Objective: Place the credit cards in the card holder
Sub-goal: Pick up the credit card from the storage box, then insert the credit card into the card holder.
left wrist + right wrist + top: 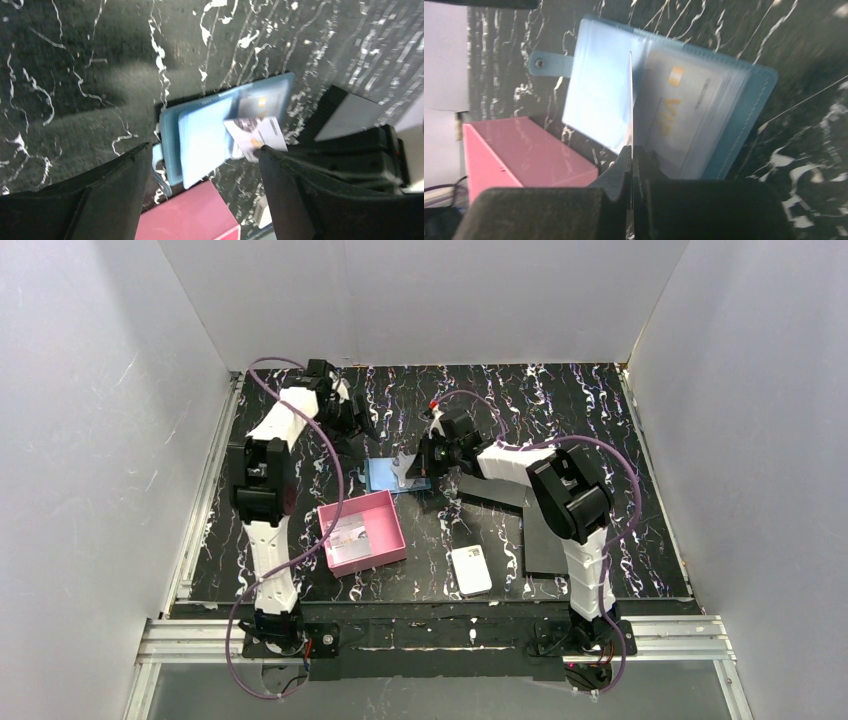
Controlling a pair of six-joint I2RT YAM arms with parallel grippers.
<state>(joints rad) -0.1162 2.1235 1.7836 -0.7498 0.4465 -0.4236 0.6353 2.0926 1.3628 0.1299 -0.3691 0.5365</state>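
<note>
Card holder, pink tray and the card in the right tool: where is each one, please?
card holder (594,90), right wrist view, on its left inside page.
pink tray (396,522), top view, on its right wall.
credit card (256,134), left wrist view, on its printed face.

Only one legible mark: large orange letters on the sleeved credit card, inside the right half of the card holder, centre of the right wrist view. They read sideways as "VI" plus a third character, too blurred to tell A from P. The thin dark print line beside them is too small to read. The loose credit card, centre right of the left wrist view, has dark print, smeared and unreadable. Top view: nothing legible.
</note>
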